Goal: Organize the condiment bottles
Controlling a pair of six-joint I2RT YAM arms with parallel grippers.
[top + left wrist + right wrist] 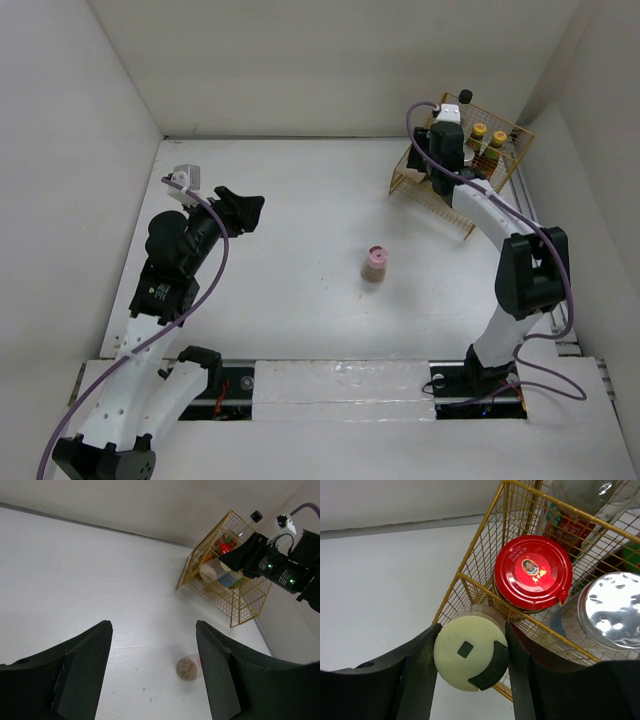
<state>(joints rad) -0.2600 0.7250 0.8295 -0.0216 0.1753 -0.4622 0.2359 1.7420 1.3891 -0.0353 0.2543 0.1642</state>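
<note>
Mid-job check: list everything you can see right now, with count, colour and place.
pink-capped bottle: one, pink, alone mid-table
cream-capped bottle: one, cream, held at the basket's near edge
red-lidded jar: one, red, in the basket
silver-lidded jar: one, silver, in the basket
yellow-capped bottles: two, yellow, in the basket
black-capped bottle: one, black, at the basket's far edge
wire basket: one, yellow, table's far right
table: one, white
left gripper: open, empty
right gripper: shut on cream-capped bottle

Pink-capped bottle [375, 265] sits alone, well apart from the yellow basket [516, 150].
</note>
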